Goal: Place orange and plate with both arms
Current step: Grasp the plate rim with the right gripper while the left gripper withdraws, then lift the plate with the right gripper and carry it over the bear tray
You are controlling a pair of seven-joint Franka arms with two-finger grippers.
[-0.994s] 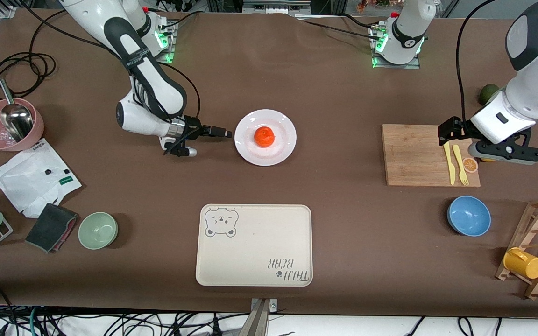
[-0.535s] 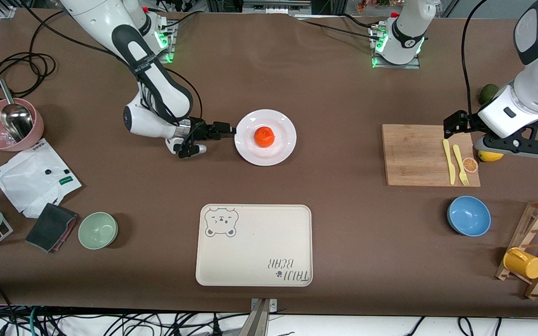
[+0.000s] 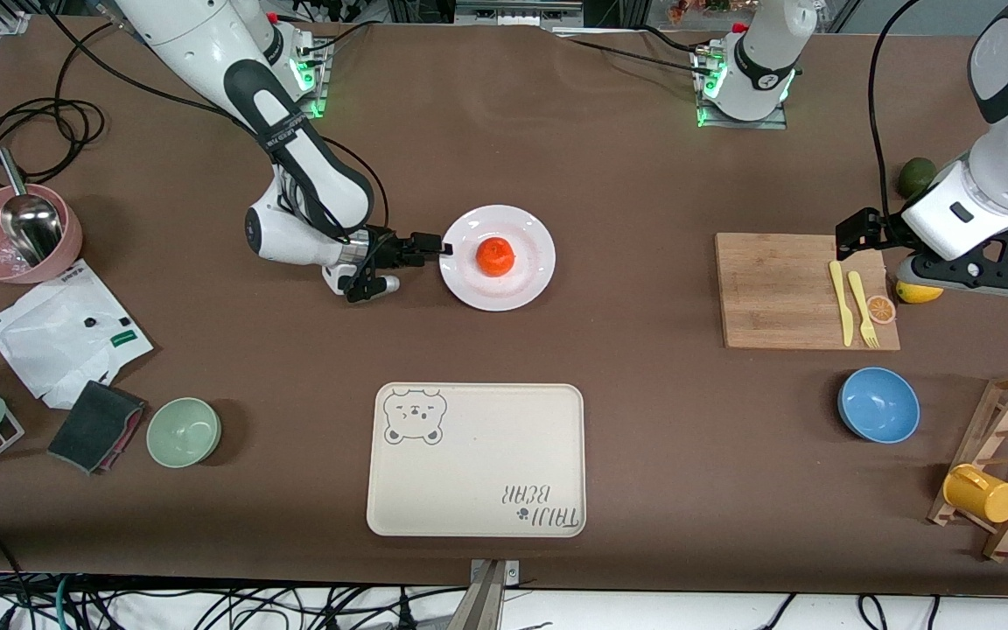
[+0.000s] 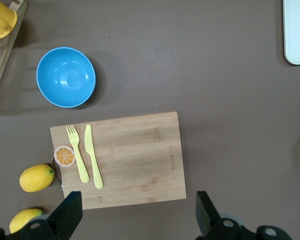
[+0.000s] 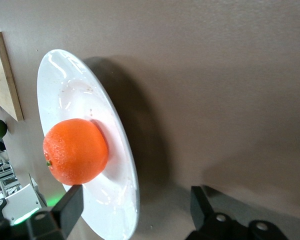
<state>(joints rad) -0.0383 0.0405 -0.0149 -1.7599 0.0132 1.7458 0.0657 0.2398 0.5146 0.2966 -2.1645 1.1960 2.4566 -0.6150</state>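
The right end effector (image 3: 444,248) is being held low at the rim of the round glossy white plate (image 3: 521,280), on the side toward the right arm's end of the counter (image 3: 626,175). Its two fingers are being kept spread, one on each side of the rim's edge, as shown in the right wrist view; whether they are touching the rim cannot be told. The small round red-orange orange (image 3: 495,255) is lying at the plate's middle. Being round, neither thing is showing a long axis; the plate is lying flat, face up. The orange's small green stem dot is being shown only in the right wrist view.

The left end effector (image 4: 137,215) is being held wide open and empty over the rectangular bamboo cutting board (image 3: 775,289).
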